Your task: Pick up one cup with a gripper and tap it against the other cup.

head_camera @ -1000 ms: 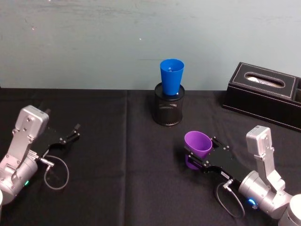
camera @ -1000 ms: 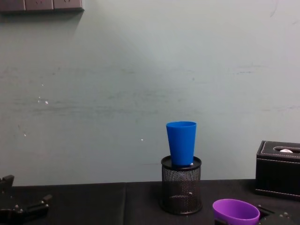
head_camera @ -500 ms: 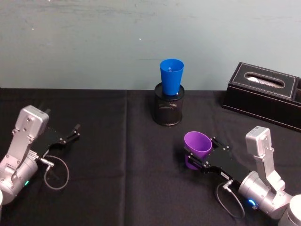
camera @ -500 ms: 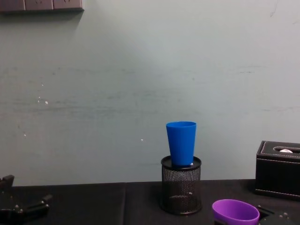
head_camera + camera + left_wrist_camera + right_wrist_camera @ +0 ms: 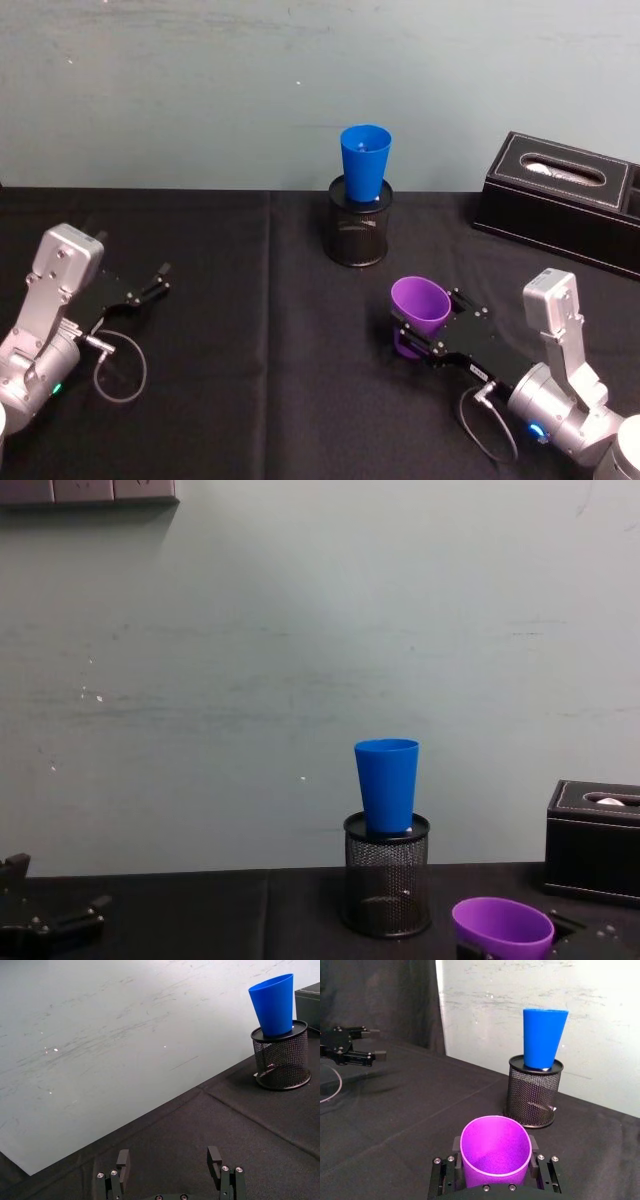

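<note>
One purple cup is clamped between the fingers of the right gripper, one finger on each side of its wall just below the rim. The cup leans with its open mouth tipped back toward the gripper body. Whether its base is clear of the table cannot be told. In the right wrist view the cup sits squarely between the two fingers, the rim projecting past the fingertips. In the chest view only its rim and upper wall appear.

Ahead of the right fingers and well apart from them stands the blue cup, upright, its narrow base set on the flat top of a black mesh pen holder. The right wrist view shows the blue cup on the holder beyond the purple rim, with open cloth between them. The two cups are not touching.

Farther out to the side of the right fingers, a black tissue box rests near the wall.

The left gripper lies low over the table, far from both cups. Its fingers stand apart with nothing between them, and the blue cup and the holder sit well beyond the fingertips, off to one side.
</note>
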Controlling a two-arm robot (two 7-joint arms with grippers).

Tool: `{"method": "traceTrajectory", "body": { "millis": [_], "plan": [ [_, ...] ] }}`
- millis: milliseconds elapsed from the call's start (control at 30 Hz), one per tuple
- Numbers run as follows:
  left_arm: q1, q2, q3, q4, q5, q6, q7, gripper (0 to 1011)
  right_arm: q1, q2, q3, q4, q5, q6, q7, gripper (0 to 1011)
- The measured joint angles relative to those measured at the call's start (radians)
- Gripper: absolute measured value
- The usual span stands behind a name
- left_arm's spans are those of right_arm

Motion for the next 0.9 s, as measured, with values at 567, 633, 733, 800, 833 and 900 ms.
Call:
{"method": "traceTrajectory", "body": {
  "millis": [567, 633, 733, 800, 833, 900],
  "plan": [
    [0.0, 0.0, 0.0, 0.0, 0.0, 0.0, 0.0, 1012, 0.0, 0.007, 0.016, -0.081, 0.023, 0.022, 0.002, 732],
    [0.0, 0.0, 0.0, 0.0, 0.0, 0.0, 0.0, 1011, 0.003, 0.009, 0.017, -0.092, 0.026, 0.024, 0.004, 732],
    [0.0, 0.0, 0.0, 0.0, 0.0, 0.0, 0.0, 1012, 0.012, 0.012, 0.018, -0.116, 0.035, 0.031, 0.006, 732],
    [0.0, 0.0, 0.0, 0.0, 0.0, 0.0, 0.0, 1011, 0.019, 0.011, 0.018, -0.12, 0.041, 0.035, 0.007, 732],
    [0.0, 0.0, 0.0, 0.0, 0.0, 0.0, 0.0, 1011, 0.021, 0.01, 0.018, -0.121, 0.043, 0.035, 0.007, 731],
    [0.0, 0.0, 0.0, 0.0, 0.0, 0.0, 0.0, 1011, 0.024, 0.009, 0.016, -0.122, 0.046, 0.036, 0.008, 732]
  ]
}}
